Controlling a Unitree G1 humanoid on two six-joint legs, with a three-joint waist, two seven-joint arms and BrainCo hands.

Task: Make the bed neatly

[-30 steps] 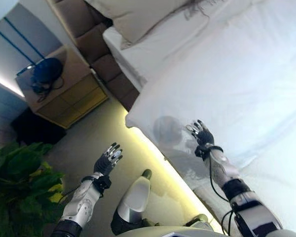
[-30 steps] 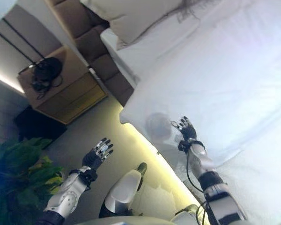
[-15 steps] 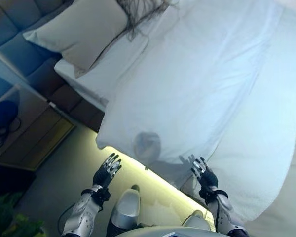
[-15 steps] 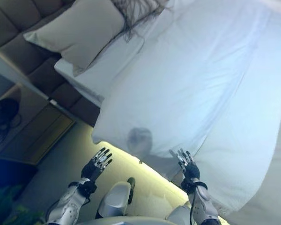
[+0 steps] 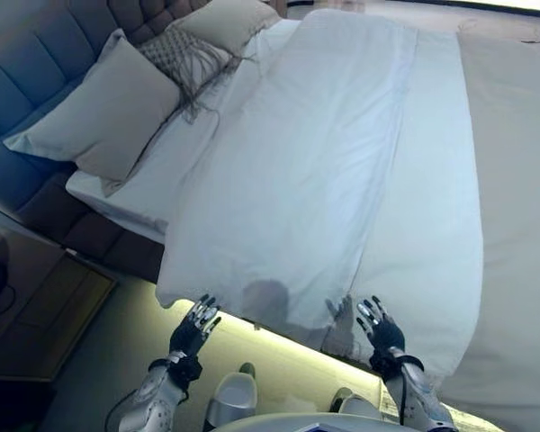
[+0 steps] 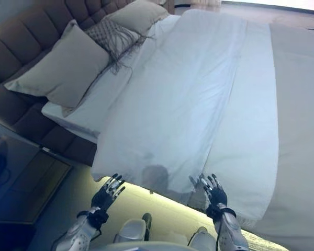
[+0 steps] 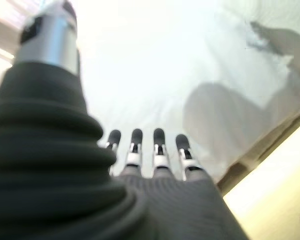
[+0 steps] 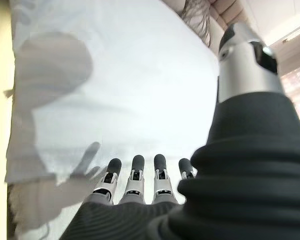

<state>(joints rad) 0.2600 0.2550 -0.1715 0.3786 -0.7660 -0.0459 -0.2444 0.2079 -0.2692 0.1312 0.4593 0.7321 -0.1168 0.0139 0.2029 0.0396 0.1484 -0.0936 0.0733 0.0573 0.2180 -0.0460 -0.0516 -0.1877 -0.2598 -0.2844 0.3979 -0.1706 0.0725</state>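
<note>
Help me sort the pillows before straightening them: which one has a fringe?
The small textured pillow, wedged between the big plain pillow nearest the robot and the plain pillow beyond; dark fringe trails from it onto the sheet.

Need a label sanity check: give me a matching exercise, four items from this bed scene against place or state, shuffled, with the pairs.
Items:
1. white duvet
2. large pillow
3. left robot hand
4. nightstand

Descriptions:
A. leaning on the headboard
B. on the floor beside the bed
C. spread over the mattress
D. open, off the near bed edge

Pairs: 1-C, 2-A, 3-D, 4-B
</note>
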